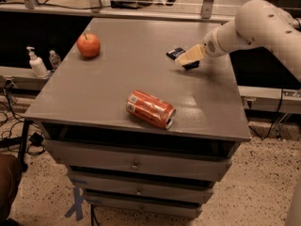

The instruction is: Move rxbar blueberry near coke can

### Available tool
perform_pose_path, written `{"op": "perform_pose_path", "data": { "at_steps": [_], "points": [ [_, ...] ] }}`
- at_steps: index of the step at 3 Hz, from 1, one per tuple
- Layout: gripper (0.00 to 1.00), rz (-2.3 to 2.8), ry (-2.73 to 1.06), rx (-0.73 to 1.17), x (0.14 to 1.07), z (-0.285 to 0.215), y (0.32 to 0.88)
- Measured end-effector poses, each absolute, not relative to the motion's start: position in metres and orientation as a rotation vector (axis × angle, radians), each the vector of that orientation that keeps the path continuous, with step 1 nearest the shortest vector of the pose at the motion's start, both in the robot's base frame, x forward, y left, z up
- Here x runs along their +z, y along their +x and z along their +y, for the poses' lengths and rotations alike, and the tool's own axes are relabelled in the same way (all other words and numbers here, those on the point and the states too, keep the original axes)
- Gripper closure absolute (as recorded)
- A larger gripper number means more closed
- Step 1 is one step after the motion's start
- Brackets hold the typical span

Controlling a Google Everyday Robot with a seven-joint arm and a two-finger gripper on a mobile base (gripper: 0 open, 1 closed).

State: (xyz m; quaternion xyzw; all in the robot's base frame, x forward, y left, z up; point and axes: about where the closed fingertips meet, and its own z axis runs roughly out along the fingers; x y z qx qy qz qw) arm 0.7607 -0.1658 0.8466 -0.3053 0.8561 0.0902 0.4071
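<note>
Our gripper (189, 58), grip unclear, meets the rxbar blueberry (175, 52) by the table's (131, 72) right edge; open top separates the front-edge coke can (150, 109)

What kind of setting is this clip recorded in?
Probably a robotics lab: grey metal drawer cabinet as worktop, loose black floor cables, blue tape cross. The gripper is at the dark navy snack bar.

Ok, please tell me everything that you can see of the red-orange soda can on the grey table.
The red-orange metal soda can, with white markings, lies on its side near the front edge of the grey table top. Its silver end points toward the front right. It rests only on the table, and nothing else touches it. The end effector is well apart from it, at the back right of the table, by the flat dark navy snack bar.
</note>
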Motion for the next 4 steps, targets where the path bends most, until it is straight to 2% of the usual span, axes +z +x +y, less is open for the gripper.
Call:
{"op": "perform_pose_path", "data": {
  "at_steps": [2, 4],
  "points": [
    [0.00, 2.151, -0.729, 0.369, 0.864, -0.160, 0.743],
    [0.00, 2.166, -0.736, 0.396, 0.853, -0.154, 0.739]
  ]
}}
